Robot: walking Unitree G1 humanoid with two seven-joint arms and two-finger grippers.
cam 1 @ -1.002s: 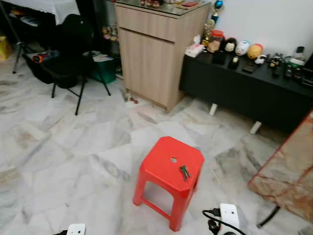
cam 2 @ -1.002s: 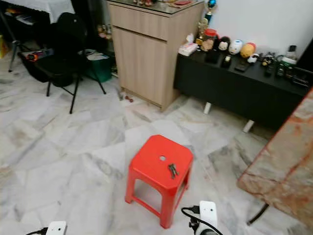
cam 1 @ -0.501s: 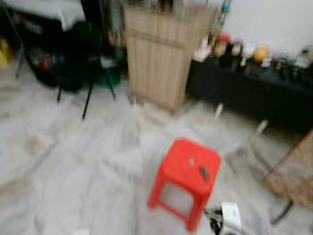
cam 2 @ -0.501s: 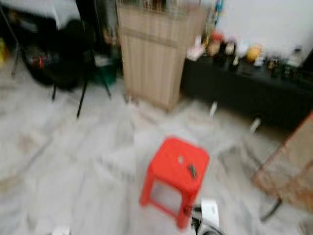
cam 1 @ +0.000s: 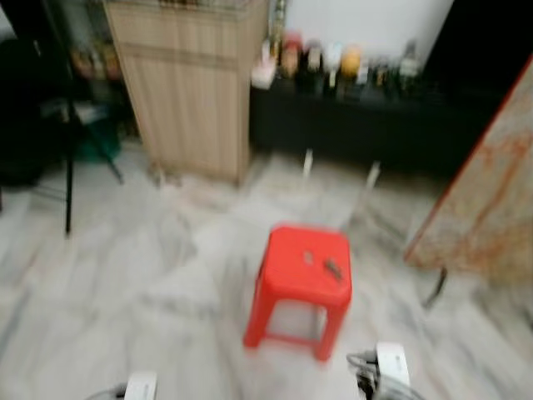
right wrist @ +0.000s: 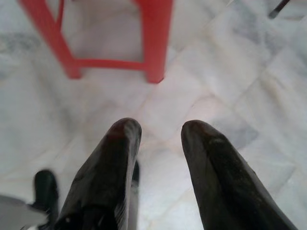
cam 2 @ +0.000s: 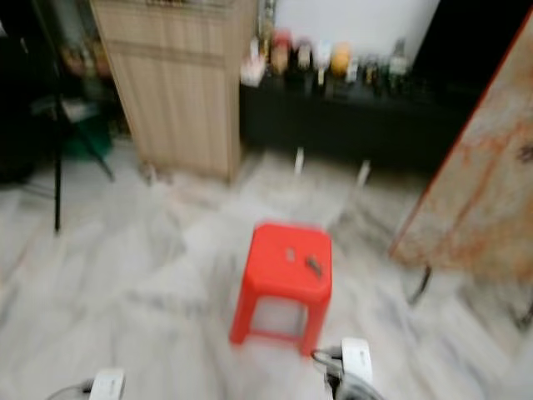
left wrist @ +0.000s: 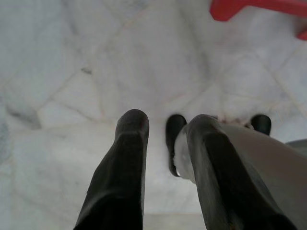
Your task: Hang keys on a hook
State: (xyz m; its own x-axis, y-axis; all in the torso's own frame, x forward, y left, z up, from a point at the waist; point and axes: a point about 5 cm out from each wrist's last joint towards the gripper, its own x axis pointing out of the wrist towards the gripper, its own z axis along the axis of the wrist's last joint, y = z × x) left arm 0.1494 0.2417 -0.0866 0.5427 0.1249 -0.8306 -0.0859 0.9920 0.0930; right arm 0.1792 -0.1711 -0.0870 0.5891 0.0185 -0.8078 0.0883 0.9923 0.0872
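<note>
Both eye views are smeared by motion blur: the red stool (cam 1: 301, 265) at lower centre has soft edges, and the small dark object on its seat cannot be resolved. The cabinet (cam 1: 187, 87) at upper left and the shelf items along the top edge dissolve into colour patches. Light is even and diffuse, the pale marble floor (cam 1: 125, 275) bright, the upper corners falling into dark. The wrist views are sharper on the floor, with the near black fingers (left wrist: 125, 163) out of focus
</note>
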